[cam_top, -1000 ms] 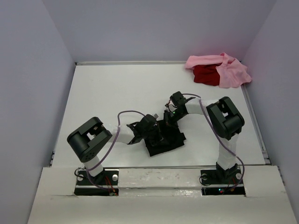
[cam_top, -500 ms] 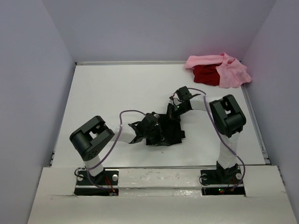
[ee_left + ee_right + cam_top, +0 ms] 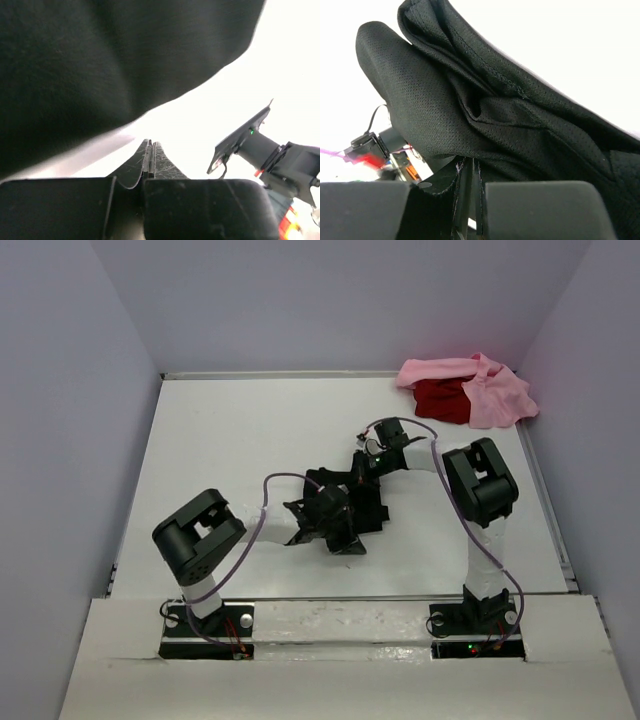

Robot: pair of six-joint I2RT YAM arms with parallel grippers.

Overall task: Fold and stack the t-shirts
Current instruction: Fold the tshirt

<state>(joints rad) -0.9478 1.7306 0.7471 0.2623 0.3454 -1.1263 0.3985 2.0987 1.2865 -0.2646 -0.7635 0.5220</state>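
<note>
Left arm: elbow raised over its base, forearm reaching right and forward to mid-table. Left gripper (image 3: 151, 145) has its fingers pressed together, tips meeting. Dark cloth hangs just above them, but I cannot tell whether any of it is caught.

Right arm: elbow up on its own side, forearm angled left and away, wrist tipped down onto the bundle. Right gripper (image 3: 467, 162) is closed to a thin slit, pinching a fold of the black t-shirt (image 3: 365, 505), which drapes up from the tips in creased layers.

The black t-shirt sits bunched between the two grippers, at the centre of the table (image 3: 230, 440).

Far right corner: pink t-shirt (image 3: 495, 395) rumpled partly over the red t-shirt (image 3: 440, 402), touching, well apart from both arms.
</note>
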